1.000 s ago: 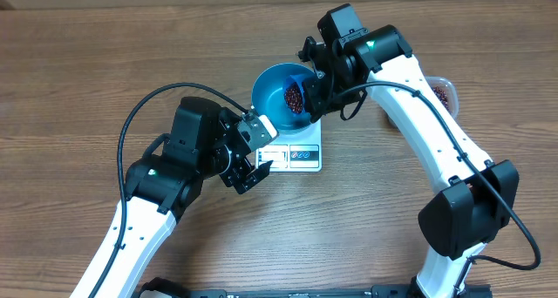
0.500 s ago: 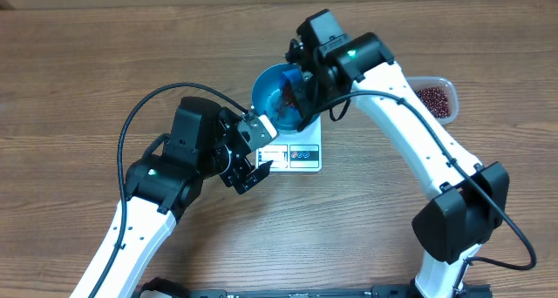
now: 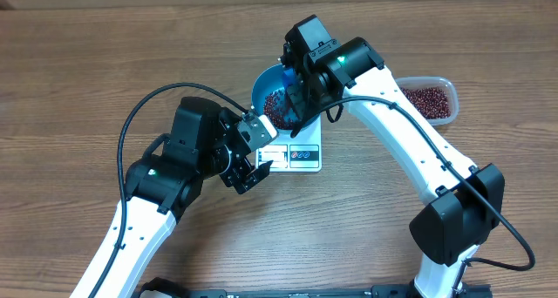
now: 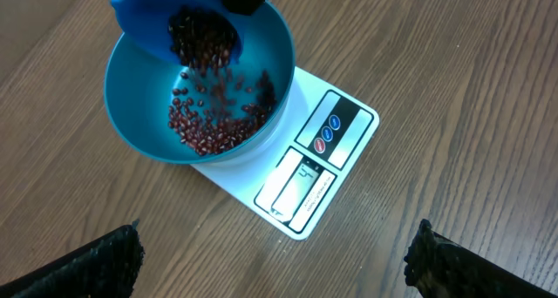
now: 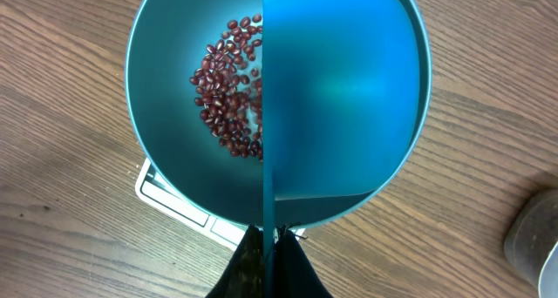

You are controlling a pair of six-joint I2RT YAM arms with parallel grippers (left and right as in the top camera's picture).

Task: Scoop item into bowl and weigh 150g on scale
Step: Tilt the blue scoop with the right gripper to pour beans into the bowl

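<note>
Tipping small blue plastic scoop (image 5: pixel 340 98), clamped in right gripper (image 5: pixel 266 259), gently into round blue plastic bowl (image 5: pixel 166 150). Parking wide-open, empty left gripper (image 4: pixel 275 267).

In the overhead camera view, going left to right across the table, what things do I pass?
black cable loop → blue bowl → clear tub
</note>
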